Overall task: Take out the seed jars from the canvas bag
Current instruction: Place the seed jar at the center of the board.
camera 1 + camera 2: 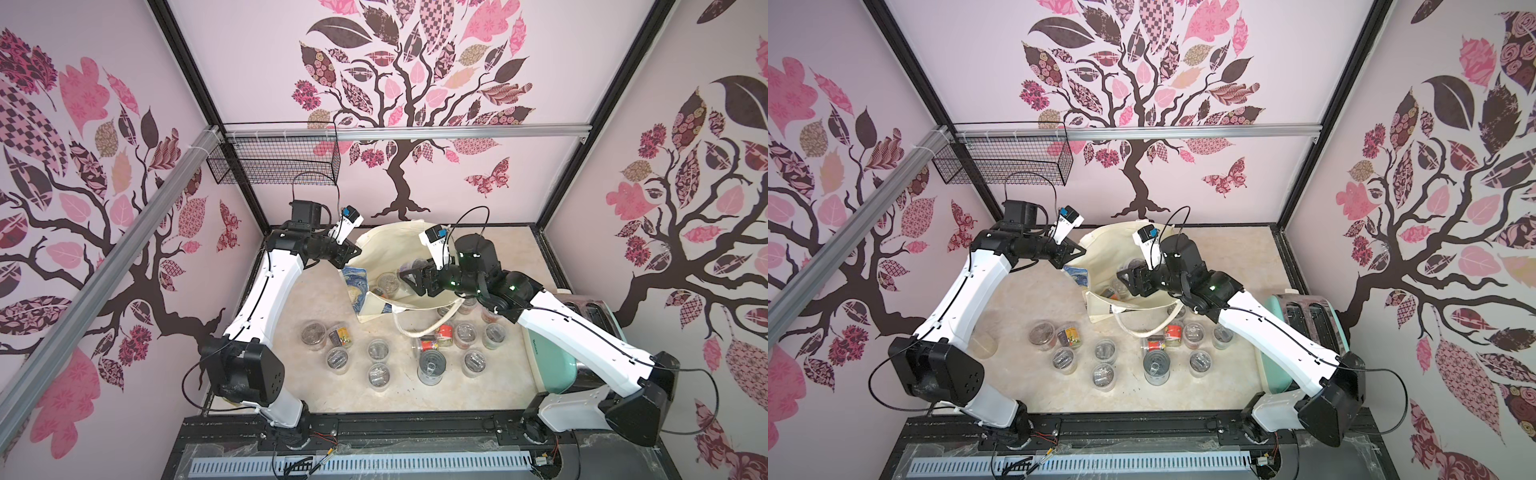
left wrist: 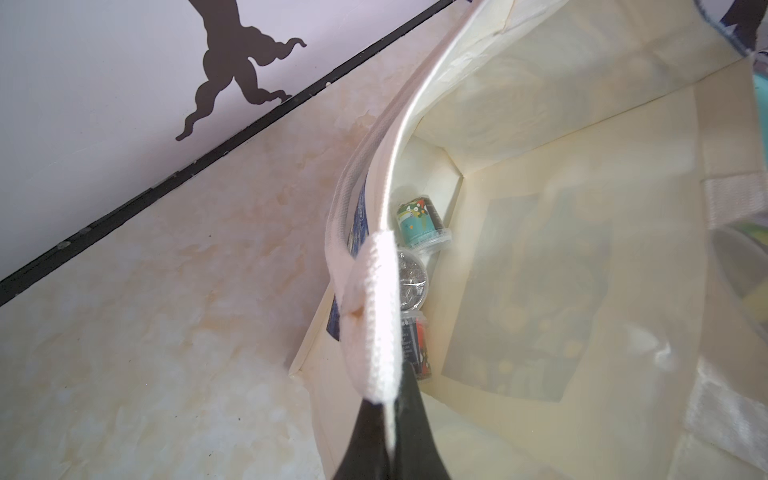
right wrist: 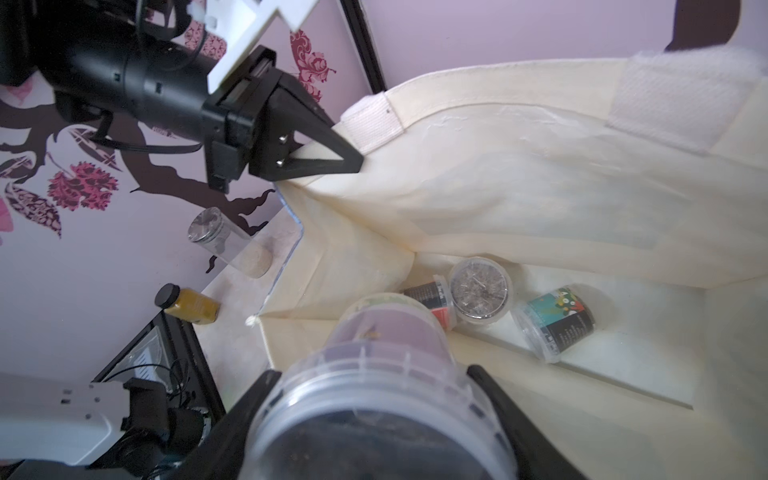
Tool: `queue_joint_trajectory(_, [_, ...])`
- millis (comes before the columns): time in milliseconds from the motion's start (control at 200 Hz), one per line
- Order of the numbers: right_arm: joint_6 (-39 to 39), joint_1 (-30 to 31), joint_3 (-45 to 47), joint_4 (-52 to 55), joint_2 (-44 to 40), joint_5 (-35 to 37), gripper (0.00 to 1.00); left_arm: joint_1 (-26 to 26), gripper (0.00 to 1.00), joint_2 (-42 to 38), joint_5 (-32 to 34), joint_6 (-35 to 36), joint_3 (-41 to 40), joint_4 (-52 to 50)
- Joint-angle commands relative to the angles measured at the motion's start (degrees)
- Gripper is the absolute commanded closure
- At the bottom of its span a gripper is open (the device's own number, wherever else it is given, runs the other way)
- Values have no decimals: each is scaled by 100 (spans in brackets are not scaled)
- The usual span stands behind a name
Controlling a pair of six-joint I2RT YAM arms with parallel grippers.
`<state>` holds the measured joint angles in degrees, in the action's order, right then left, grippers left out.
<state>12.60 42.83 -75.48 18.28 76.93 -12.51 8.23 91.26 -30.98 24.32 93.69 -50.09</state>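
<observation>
Your left gripper (image 3: 356, 161) is clamped shut on the rim of the canvas bag (image 1: 384, 245), centre frame; your right gripper (image 3: 370, 378) grips a seed jar (image 3: 374, 415) over the bag's open mouth; three more jars (image 3: 480, 295) lie inside; other jars (image 1: 378, 349) stand lower centre on the table (image 1: 291, 386)

White arm links (image 1: 268, 293), black joints (image 1: 249, 374), thin black cables (image 1: 183, 384).
</observation>
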Motion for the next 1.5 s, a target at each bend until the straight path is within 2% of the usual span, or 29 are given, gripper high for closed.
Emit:
queue_joint_trajectory(0, [-360, 272, -101, 521, -141, -455, 37, -79, 100, 104, 181, -275, 282, 689])
queue_joint_trajectory(160, [-864, 983, -12, 1159, -217, -29, 37, -162, 100, 512, 471, -560, 825, 405])
queue_joint_trajectory(310, [-1048, 1265, 443, 1340, -215, 74, 37, -214, 100, 794, 833, -842, 1013, 449])
queue_joint_trajectory(445, [-1269, 1606, 657, 1533, 29, 551, 37, -310, 100, 1003, 977, -1112, 1292, 364])
queue_joint_trajectory(650, [-1225, 1685, 1198, 1099, 253, 522, 37, -334, 100, 1075, 889, -1216, 1330, 391])
queue_joint_trajectory(880, [-1272, 1795, 1854, 427, 559, 724, 38, -331, 100, 942, 432, -1125, 1103, 463])
queue_joint_trajectory(1330, [-1503, 2176, 1810, 382, 1396, 1262, 34, -334, 100, 836, 373, -1058, 984, 490])
queue_joint_trajectory(1495, [-1504, 2206, 1752, 490, 1580, 1208, 30, -338, 100, 719, 250, -1008, 876, 528])
